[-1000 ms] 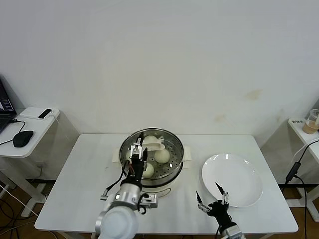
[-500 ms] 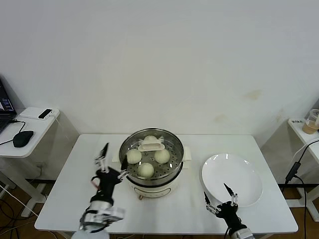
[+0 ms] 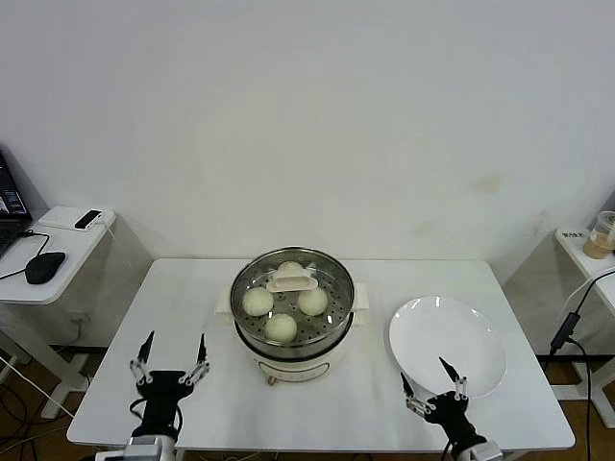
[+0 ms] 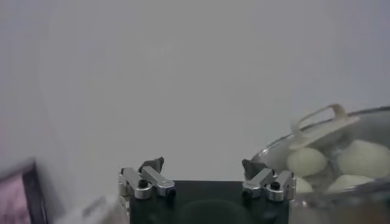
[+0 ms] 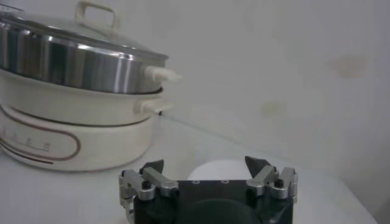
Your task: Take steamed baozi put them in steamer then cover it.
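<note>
The steamer (image 3: 292,341) stands at the table's middle, a shiny steel pot on a cream-white base. Several cream-white baozi (image 3: 281,327) lie on its perforated tray. The glass cover (image 3: 292,281) with its cream bar handle rests on top of the pot. The cover also shows in the left wrist view (image 4: 323,120) and the right wrist view (image 5: 96,13). My left gripper (image 3: 171,362) is open and empty, raised at the table's front left, apart from the pot. My right gripper (image 3: 434,382) is open and empty at the front right, near the plate's front edge.
A flat white round plate (image 3: 448,346) lies to the right of the steamer. A side table with a mouse (image 3: 44,266) stands at the left, and a cup (image 3: 602,235) on a shelf at the right.
My left gripper has drawn back from the steamer, down and to the left to the table's front, leaving the cover on the pot. My right gripper has moved slightly to the right.
</note>
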Controlling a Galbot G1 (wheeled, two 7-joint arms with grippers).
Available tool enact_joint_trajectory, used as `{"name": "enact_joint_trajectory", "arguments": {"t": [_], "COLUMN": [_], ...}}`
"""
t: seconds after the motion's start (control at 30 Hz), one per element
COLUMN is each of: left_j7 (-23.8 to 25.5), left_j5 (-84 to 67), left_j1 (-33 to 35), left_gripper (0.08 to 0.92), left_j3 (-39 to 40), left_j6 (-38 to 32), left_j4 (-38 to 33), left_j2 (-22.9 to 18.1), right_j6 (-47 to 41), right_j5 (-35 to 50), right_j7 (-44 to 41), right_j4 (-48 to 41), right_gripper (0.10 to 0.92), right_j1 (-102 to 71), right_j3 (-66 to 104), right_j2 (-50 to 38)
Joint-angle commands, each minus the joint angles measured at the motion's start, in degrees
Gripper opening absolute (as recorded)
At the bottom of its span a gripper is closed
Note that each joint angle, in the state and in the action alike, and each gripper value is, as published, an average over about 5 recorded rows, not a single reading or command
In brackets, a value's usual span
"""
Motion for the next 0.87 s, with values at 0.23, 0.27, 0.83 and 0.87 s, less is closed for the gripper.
{"name": "enact_joint_trajectory", "arguments": {"t": [0.23,0.27,0.83,0.87], "left_j7": [0.64,0.98,4.03,4.07], "left_j5": [-16.22,-15.94,-11.64,-11.71], "left_j1": [3.36,3.36,4.20,4.28], "left_gripper": [0.823,0.823,0.823,0.823], "left_j3": [-3.44,-3.32,-6.31,-6.40], "left_j6": [-1.61,-1.27,0.53,0.51], "left_j4": [5.37,5.19,5.45,5.41], "left_j2": [0.80,0.65,-2.62,-2.62], "right_j6": [-6.53,-7.16,-8.84,-8.83], "right_j5": [8.77,8.91,10.97,10.96], "right_j7": [3.98,4.39,8.48,8.48], "right_j4": [3.92,4.26,5.88,5.87], "right_gripper": [0.823,0.823,0.823,0.823], "right_j1": [-0.68,-0.81,-1.87,-1.88], "right_j3": [-3.59,-3.70,-4.01,-4.01], "right_j2": [-3.35,-3.50,-6.23,-6.20]}}
